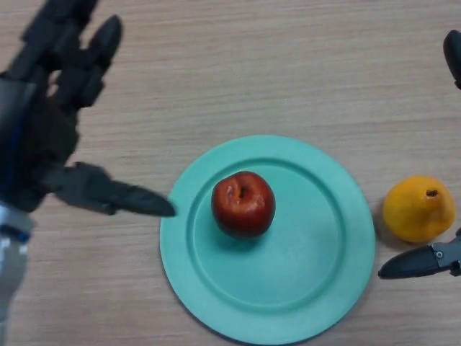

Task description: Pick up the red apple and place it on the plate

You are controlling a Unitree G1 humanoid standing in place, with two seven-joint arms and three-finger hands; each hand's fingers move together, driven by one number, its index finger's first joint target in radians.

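The red apple [243,204] sits on the teal plate [317,288], a little left of the plate's centre, stem dimple up, touched by neither hand. The plate lies on the wooden table [252,72] toward its near edge. The left hand [50,130] hovers by the table's left edge with fingers spread and straight, holding nothing; its thumb tip reaches the plate's left rim. An orange fruit [418,209] rests on the table just beside the plate's right rim. The right hand [425,261] shows only in part at the right edge: one fingertip near the fruit and another higher up, its fingers spread. No writing or labels are legible anywhere.
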